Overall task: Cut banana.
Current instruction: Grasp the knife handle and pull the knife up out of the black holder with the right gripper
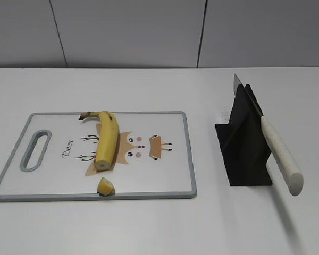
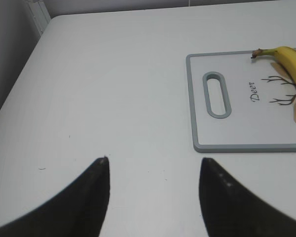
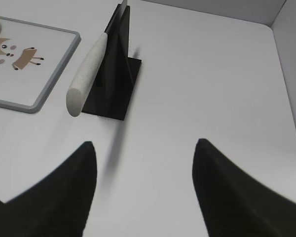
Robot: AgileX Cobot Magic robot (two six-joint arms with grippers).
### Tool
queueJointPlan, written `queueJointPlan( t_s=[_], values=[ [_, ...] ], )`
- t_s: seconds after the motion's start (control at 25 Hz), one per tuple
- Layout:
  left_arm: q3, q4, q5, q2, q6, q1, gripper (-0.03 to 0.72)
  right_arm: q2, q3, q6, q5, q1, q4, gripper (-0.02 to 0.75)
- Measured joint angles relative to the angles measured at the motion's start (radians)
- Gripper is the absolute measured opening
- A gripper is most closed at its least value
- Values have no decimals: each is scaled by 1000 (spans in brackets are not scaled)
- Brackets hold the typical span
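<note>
The banana lies lengthwise on the white cutting board, stem at the far end, flat cut end toward me. Its stem end also shows in the left wrist view. A small cut-off piece lies by the board's front edge. The knife with a pale speckled handle rests in a black stand; it also shows in the right wrist view. My left gripper is open over bare table left of the board. My right gripper is open, near side of the stand. Neither gripper shows in the exterior view.
The cutting board has a grey rim and a handle slot at its left end. The white table ends at a grey wall behind. The table's left edge and right corner are near.
</note>
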Motion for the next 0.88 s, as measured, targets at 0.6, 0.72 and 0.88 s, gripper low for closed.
queueJointPlan(
  t_s=[0.6,0.72,0.88],
  values=[
    [0,0,0,0,0,0,553,0,0,0,0,0,0,478],
    [0,0,0,0,0,0,553,0,0,0,0,0,0,478],
    [0,0,0,0,0,0,553,0,0,0,0,0,0,478]
  ],
)
